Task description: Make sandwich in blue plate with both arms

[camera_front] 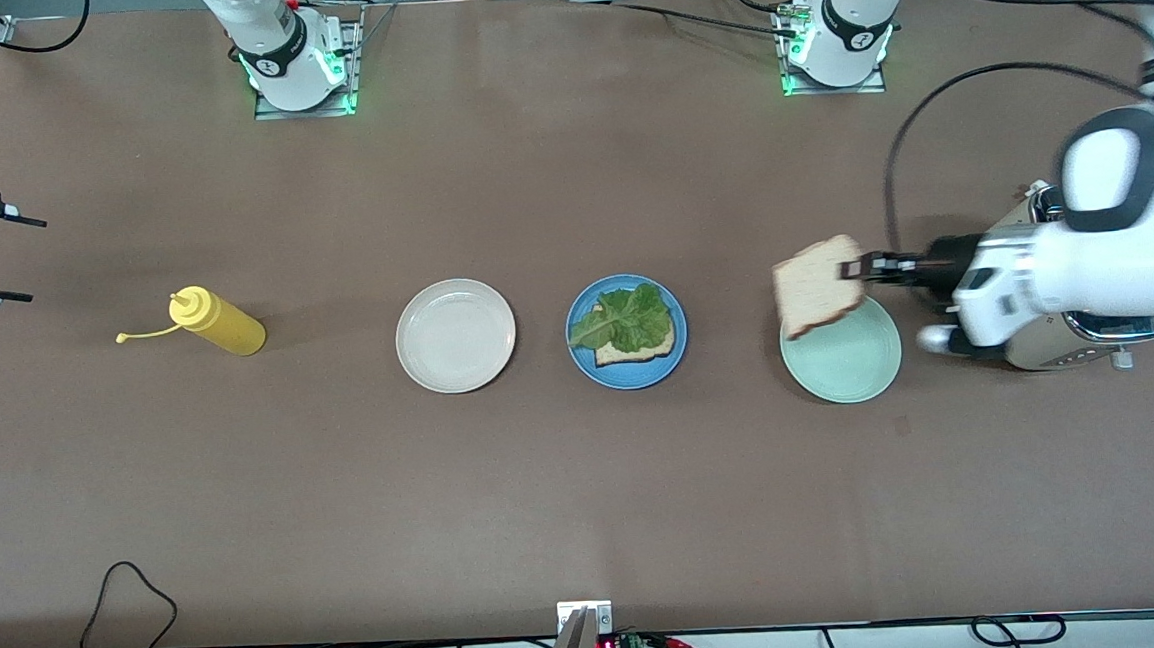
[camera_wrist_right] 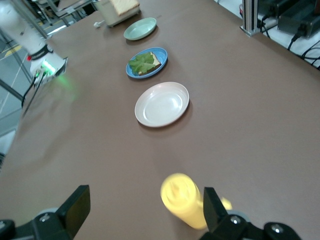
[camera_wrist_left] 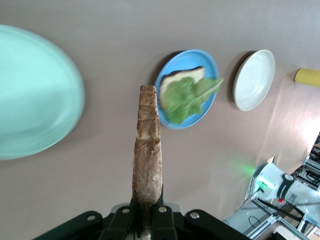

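I see the brown surface (camera_front: 587, 484) filling the front view, with both arm bases along its top edge. My left arm (camera_front: 1084, 263) comes in at the right edge of the frame, stretched level above a metal toaster (camera_front: 1069, 349) that sits under it at that arm's end of the surface. The right arm is moving, its hand (camera_front: 17, 260) at the left edge of the frame, fingers spread wide with nothing between them.

Three plates lie in a row across the middle of the frame. The cream-white plate (camera_front: 456, 335) is left of centre and bare. The blue plate (camera_front: 627, 332) sits at the centre, holding one bread slice (camera_front: 639, 348) with a ruffled lettuce leaf (camera_front: 627, 321) lying on top of it. The pale green plate (camera_front: 841, 353) is right of centre, nearest the toaster.

My left hand (camera_front: 859, 269) is clamped on a second bread slice (camera_front: 818, 286), held up in the air by one edge, over the upper rim of the pale green plate. In the left wrist view that slice shows edge-on, rising straight from the fingers (camera_wrist_left: 120, 220).

A yellow squeeze bottle (camera_front: 219, 323) stands upright at middle left, well apart from the plates.
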Tool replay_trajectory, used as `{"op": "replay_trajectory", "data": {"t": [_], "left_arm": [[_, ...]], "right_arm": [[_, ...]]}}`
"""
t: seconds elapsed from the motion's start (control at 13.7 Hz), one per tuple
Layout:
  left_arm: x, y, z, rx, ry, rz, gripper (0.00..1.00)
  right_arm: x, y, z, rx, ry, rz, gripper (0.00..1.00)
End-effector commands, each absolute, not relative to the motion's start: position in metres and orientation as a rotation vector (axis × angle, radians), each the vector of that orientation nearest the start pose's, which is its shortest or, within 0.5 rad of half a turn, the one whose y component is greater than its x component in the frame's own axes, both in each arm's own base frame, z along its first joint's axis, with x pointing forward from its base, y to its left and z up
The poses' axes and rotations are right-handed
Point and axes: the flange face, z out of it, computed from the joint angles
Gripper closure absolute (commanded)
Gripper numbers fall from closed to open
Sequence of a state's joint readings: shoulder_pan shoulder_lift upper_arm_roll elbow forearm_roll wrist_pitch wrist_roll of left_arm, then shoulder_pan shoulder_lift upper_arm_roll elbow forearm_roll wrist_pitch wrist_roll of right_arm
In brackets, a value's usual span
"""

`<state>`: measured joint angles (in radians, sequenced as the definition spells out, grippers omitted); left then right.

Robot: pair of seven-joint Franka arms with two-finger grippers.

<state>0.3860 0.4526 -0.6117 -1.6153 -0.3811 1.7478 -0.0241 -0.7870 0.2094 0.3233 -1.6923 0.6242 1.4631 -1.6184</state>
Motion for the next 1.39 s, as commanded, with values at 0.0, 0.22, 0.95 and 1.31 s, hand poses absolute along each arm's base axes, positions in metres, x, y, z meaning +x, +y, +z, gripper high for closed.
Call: {"op": "replay_trajectory", "data": {"t": [0.0,0.22,0.95,1.31], "left_arm": [[0.625,-0.218,0.378,2.513,-0.053,-0.379,0.99],[0.617,-0.28,0.332,2.489,-0.075,-0.379,1.0],[0.6,-0.344,0.27,2.433,-0.066,-0.384,1.0],[0.602,-0.33,0.232,2.422,-0.025,-0.45,0.91]], "right_arm": [[0.553,-0.142,0.521,-2.166,-1.145,-0.34,0.0],[0.566,-0.076,0.558,-2.362,-1.088,-0.186,0.0],[0.554,0.008,0.601,-2.997,-0.55,0.199,0.0],[0.547,0.011,0.596,-3.122,-0.187,0.315,0.0]]}}
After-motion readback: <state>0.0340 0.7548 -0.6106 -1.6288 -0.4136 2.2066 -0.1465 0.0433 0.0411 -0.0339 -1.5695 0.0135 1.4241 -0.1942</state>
